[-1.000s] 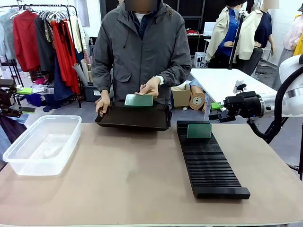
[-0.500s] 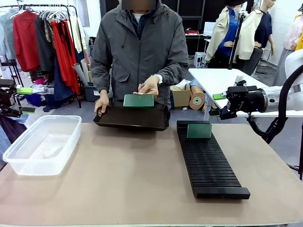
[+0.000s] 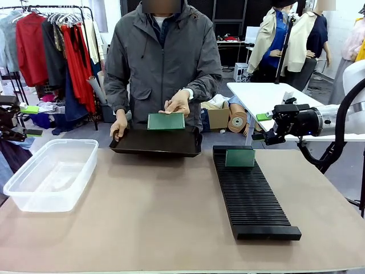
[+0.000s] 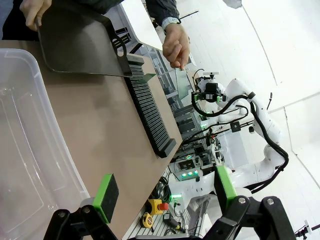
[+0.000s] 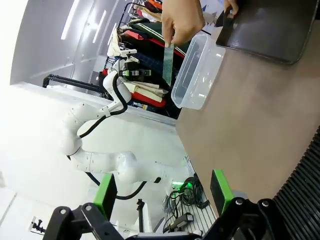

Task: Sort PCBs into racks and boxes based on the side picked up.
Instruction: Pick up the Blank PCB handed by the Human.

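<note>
Front view: right gripper (image 3: 260, 127), jaws apart and empty, had risen slightly, well above the racked PCB (image 3: 239, 157), so the held PCB (image 3: 166, 121) in the person's hand (image 3: 178, 104), well to its left, was likely next.

Robotics lab in a roomy, workshop-like hall: a white robot arm (image 3: 348, 108) stands at a brown work table (image 3: 142, 228), with cabling and green-lit control gear (image 4: 187, 172) off the table's edge. Behind the person (image 3: 165, 63) are a clothes rail (image 3: 57, 8) hung with garments (image 3: 80, 57), a cardboard box (image 3: 218, 118), a tan round-ended object and a white bench (image 3: 268, 100).
</note>
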{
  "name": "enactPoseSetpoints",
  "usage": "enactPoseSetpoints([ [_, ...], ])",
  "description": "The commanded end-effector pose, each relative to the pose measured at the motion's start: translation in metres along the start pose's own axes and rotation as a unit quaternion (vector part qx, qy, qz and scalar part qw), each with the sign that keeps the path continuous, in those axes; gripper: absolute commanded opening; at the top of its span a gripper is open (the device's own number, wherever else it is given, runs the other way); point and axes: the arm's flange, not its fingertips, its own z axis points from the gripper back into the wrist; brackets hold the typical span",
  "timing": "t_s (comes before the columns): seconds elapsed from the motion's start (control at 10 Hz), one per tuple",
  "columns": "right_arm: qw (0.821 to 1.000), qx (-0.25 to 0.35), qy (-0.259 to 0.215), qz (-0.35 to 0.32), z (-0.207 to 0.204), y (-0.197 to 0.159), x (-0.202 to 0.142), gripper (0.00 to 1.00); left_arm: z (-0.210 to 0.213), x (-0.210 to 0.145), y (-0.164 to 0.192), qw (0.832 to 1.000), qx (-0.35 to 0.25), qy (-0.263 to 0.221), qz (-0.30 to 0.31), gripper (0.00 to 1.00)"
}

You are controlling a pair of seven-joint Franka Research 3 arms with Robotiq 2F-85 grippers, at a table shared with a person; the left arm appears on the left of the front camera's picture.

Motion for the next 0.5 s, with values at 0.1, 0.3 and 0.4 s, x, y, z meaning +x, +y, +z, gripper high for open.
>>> enactPoseSetpoints([
  [0.1, 1.000, -0.005, -0.001, 0.012, 0.0002, -0.0001, 0.0005, 1.00, 0.0009, 0.0000, -0.0017, 1.000, 0.001, 0.000, 0.005, 1.00],
  [0.3, 1.000, -0.005, -0.001, 0.012, 0.0002, -0.0001, 0.0005, 1.00, 0.0009, 0.0000, -0.0017, 1.000, 0.001, 0.000, 0.005, 1.00],
  [0.4, 1.000, -0.005, -0.001, 0.012, 0.0002, -0.0001, 0.0005, 1.00, 0.0009, 0.0000, -0.0017, 1.000, 0.001, 0.000, 0.005, 1.00],
])
